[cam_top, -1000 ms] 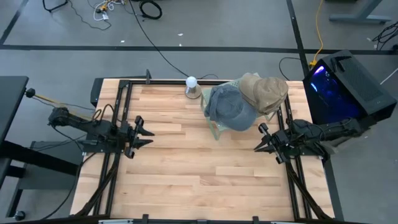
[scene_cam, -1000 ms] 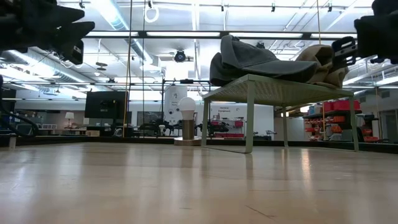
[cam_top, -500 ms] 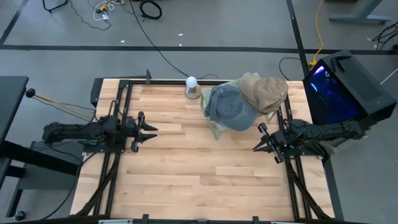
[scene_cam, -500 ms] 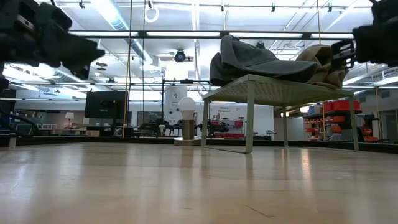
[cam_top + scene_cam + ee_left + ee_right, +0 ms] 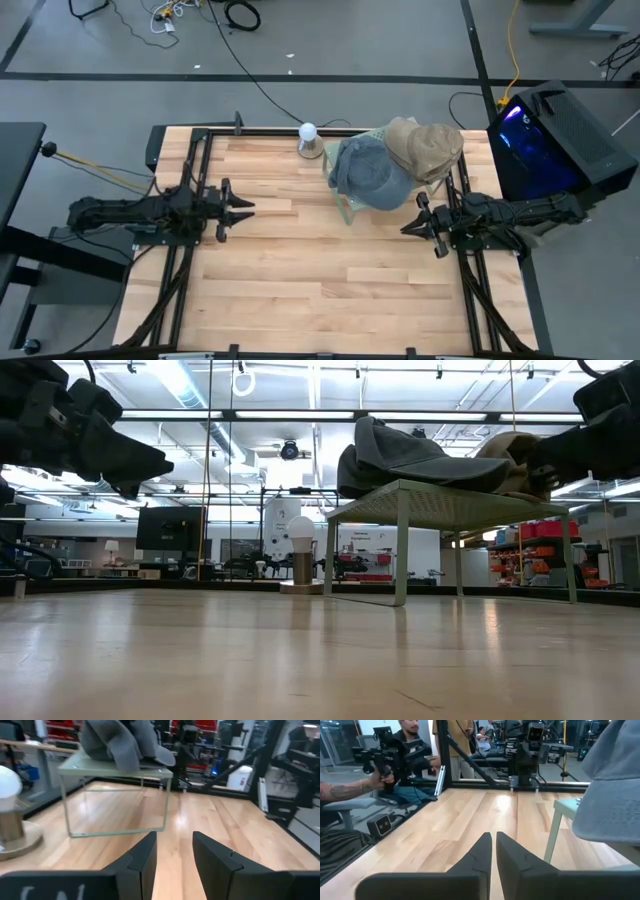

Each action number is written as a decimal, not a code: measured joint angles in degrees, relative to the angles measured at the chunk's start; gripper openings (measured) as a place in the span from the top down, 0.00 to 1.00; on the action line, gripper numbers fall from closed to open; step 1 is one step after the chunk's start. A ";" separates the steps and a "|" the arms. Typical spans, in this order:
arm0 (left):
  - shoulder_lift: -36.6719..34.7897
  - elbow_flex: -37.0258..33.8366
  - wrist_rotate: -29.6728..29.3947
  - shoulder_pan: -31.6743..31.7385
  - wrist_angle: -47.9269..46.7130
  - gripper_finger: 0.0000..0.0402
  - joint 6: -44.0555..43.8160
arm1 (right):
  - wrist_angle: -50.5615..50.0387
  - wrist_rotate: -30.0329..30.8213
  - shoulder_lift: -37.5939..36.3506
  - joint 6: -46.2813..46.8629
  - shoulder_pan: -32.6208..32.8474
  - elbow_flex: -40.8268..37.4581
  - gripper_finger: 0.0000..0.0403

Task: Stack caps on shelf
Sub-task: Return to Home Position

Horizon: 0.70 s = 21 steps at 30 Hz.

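Several caps lie heaped on the pale green shelf (image 5: 347, 207) at the table's far right. A blue-grey cap (image 5: 372, 175) sits in front, hanging over the shelf's edge, and a tan cap (image 5: 428, 145) lies behind it. The low view shows the blue-grey cap (image 5: 395, 455) resting on the shelf top (image 5: 445, 495). My left gripper (image 5: 248, 208) hovers open at the table's left, pointing level toward the shelf, with nothing between its fingers (image 5: 145, 852). My right gripper (image 5: 405, 228) hovers shut, just near of the shelf at the table's right, and holds nothing.
A white bulb lamp on a round wooden base (image 5: 309, 138) stands left of the shelf at the far edge. A black box with blue light (image 5: 545, 135) sits off the table's right. Black frame rails (image 5: 185, 250) run along both sides. People (image 5: 405, 750) sit beyond the table.
My left gripper has swung toward the far edge and now points straight at the table's right, tipping down to level. My right gripper has also tipped down to level, staying near the shelf. The caps have not moved.
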 joint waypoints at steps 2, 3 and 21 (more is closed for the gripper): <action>0.65 0.01 1.24 0.00 -0.33 0.67 -0.30 | 0.01 -0.02 0.00 -0.18 0.00 0.00 0.93; 1.02 0.01 1.64 0.00 -0.38 0.67 -0.69 | 0.01 -0.05 0.00 -0.42 0.00 0.00 0.93; 4.06 -0.08 1.25 0.00 3.34 0.67 5.80 | 0.03 0.07 0.63 -0.36 0.00 0.00 0.93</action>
